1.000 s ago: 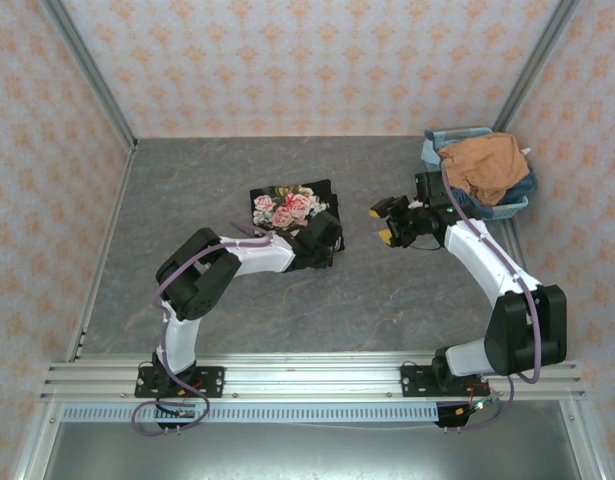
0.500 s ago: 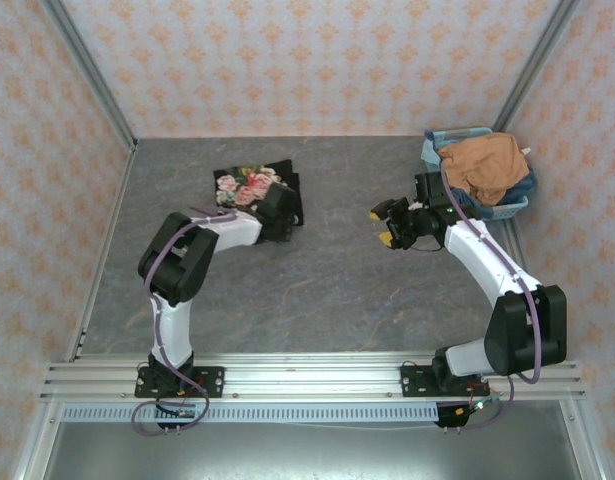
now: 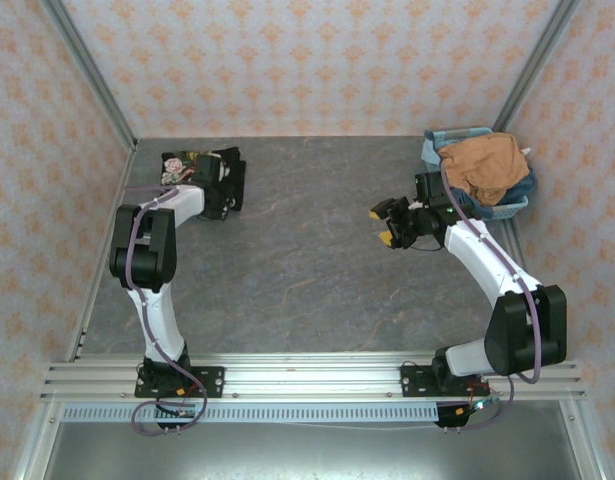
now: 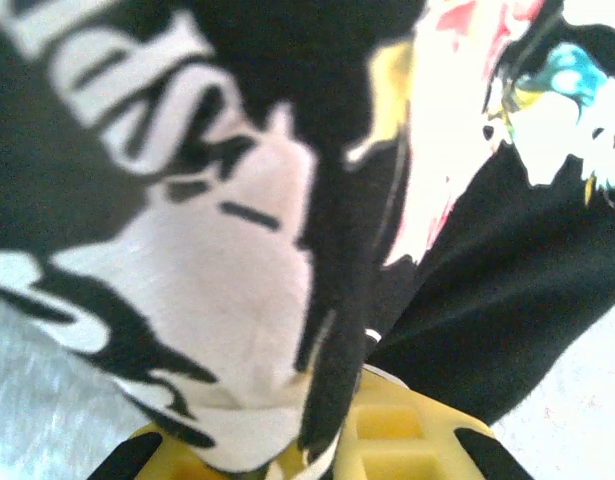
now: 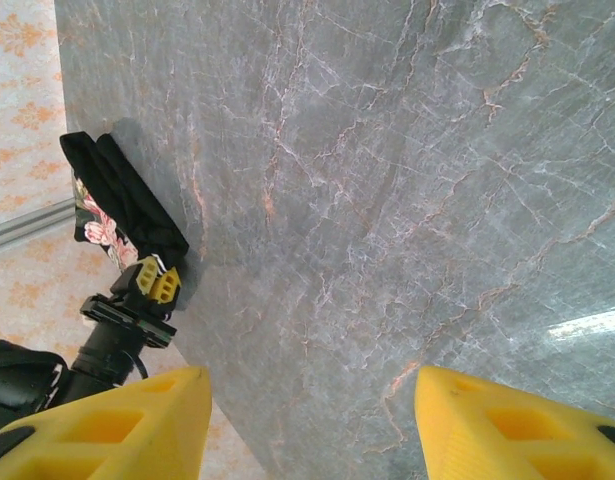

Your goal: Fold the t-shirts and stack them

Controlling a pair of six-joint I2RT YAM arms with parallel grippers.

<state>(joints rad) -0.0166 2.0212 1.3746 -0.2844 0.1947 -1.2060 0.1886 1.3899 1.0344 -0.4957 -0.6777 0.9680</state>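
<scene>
The folded black t-shirt [image 3: 192, 165] with its rose print lies at the far left corner of the table, close to the left wall. My left gripper [image 3: 224, 188] is shut on its near edge; in the left wrist view the black cloth [image 4: 507, 300] with white script runs down between the yellow fingers [image 4: 407, 430]. The same shirt [image 5: 112, 205] appears small in the right wrist view. The orange-tan t-shirt [image 3: 484, 163] is heaped in the light-blue basket [image 3: 507, 208] at the far right. My right gripper [image 3: 386, 223] hovers open over bare table, just left of the basket.
Patterned walls and metal posts close in the grey marbled table [image 3: 317, 270] on three sides. The basket stands against the right wall. A wide stretch of tabletop lies between the two arms.
My left gripper has dragged the folded black t-shirt from the table's middle to the far left corner. The right arm has stayed where it was.
</scene>
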